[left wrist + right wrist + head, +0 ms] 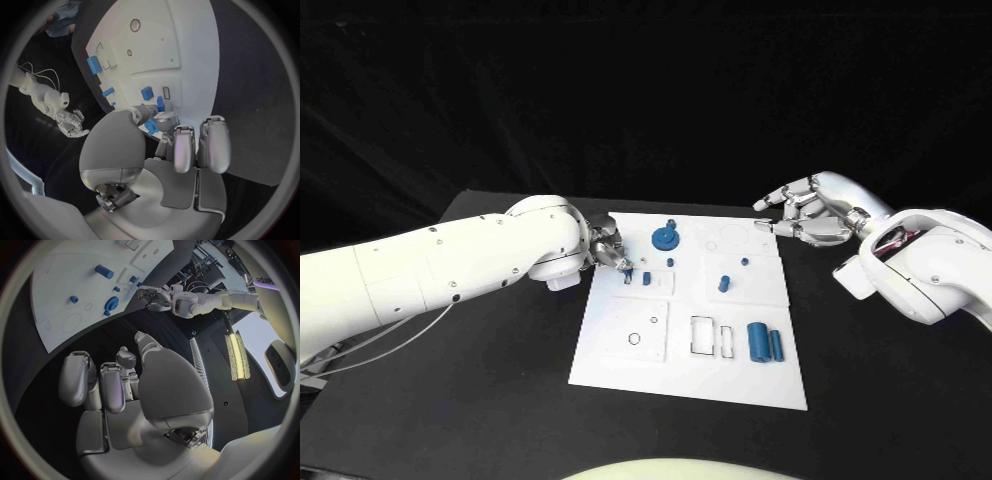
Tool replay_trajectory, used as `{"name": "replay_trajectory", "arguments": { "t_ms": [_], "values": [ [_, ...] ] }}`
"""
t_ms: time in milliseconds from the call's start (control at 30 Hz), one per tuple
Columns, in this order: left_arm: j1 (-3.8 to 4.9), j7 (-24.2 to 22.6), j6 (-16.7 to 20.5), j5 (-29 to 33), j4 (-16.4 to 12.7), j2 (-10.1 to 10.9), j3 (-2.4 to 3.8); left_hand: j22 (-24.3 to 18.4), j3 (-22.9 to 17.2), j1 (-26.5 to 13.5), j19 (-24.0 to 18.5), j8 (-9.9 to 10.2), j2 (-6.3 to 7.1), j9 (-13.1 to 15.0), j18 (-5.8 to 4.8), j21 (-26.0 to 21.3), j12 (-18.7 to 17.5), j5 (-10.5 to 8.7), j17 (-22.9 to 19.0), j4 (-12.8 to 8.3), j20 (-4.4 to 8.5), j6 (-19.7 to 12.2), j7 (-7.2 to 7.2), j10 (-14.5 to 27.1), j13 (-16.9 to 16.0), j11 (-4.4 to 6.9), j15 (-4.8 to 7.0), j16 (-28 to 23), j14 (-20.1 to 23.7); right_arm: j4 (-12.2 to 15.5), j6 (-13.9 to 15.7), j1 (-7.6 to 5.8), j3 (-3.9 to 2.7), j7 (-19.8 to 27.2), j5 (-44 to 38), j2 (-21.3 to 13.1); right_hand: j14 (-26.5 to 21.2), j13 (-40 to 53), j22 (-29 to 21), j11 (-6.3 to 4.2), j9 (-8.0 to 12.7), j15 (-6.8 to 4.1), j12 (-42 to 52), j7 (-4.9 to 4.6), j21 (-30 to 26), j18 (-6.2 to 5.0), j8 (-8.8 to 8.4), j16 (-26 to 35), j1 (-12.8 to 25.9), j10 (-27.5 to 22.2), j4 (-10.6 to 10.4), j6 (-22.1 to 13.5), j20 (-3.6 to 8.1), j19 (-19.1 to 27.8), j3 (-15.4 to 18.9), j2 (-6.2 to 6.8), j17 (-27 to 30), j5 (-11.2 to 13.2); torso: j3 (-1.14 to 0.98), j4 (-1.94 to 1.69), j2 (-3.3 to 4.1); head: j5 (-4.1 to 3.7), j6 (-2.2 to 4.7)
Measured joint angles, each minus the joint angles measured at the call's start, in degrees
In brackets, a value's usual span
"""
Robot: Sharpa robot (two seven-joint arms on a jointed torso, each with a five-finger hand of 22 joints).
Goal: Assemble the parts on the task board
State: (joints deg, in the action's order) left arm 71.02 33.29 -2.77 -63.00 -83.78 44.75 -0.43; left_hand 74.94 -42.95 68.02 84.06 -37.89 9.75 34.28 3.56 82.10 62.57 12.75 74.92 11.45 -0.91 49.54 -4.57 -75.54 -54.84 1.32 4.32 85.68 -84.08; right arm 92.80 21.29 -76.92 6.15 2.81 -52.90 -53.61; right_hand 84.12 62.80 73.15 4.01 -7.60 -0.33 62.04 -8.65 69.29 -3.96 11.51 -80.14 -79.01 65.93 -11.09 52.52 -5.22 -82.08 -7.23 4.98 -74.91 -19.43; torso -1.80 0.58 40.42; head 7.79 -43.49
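Note:
The white task board [629,350] lies mid-table. My left hand [607,250] is at its left edge, and its thumb and a finger pinch a small blue part [152,127] just above the board. A blue round part [668,238] stands near the far edge, with small blue pegs [724,284] in front of it. Two blue cylinders [764,342] lie at the near right. In the left wrist view, further blue pieces [147,93] sit on the board [187,45]. My right hand [805,212] hovers by the far right corner, fingers loosely bent, holding nothing. In its own wrist view that hand [119,375] is above the black table beside the board [69,295].
The black table [877,380] surrounds the board, with open room to its right and in front. Outlined recesses [708,340] and round holes [636,338] mark the board's near half. My left forearm [430,275] lies across the table's left side.

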Motion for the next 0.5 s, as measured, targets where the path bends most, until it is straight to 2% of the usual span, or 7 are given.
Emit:
{"name": "replay_trajectory", "arguments": {
  "t_ms": [267,500],
  "values": [
    [-1.25,-0.78,1.47,-3.50,-0.23,-0.23,-0.13,0.00,-0.15,-0.19,0.00,-0.24,0.23,0.02,0.00,0.00,0.34,-0.12,0.00,-0.15,0.00,0.00,0.00,-0.30,-0.18,-0.11,0.20,0.00,0.20,0.08,0.00,0.02,0.01,0.01,0.02,-0.14,0.00,0.00,0.00,0.00,0.00,0.00,0.00,0.00,0.00,0.00,0.00,0.00,0.00,0.00,0.00,0.00,0.00,0.00,0.00,0.00,0.00,0.00,-0.04,0.09,0.04,0.03,-0.15],
    [-1.53,-1.05,1.59,-5.39,-0.24,-0.47,-0.14,-0.01,-0.79,-0.26,0.00,-0.24,0.90,0.11,0.00,0.00,0.34,-0.24,-0.01,-0.79,0.00,0.01,0.01,-0.49,-0.18,0.08,0.20,0.00,0.20,0.16,-0.01,0.03,0.01,0.01,0.03,-0.18,0.00,0.00,0.00,0.00,0.00,0.00,0.00,0.00,0.00,0.00,0.00,0.00,0.00,0.00,0.01,0.00,0.00,0.00,0.00,0.00,0.00,0.00,-0.05,0.09,0.03,0.08,-0.31]
  ]
}}
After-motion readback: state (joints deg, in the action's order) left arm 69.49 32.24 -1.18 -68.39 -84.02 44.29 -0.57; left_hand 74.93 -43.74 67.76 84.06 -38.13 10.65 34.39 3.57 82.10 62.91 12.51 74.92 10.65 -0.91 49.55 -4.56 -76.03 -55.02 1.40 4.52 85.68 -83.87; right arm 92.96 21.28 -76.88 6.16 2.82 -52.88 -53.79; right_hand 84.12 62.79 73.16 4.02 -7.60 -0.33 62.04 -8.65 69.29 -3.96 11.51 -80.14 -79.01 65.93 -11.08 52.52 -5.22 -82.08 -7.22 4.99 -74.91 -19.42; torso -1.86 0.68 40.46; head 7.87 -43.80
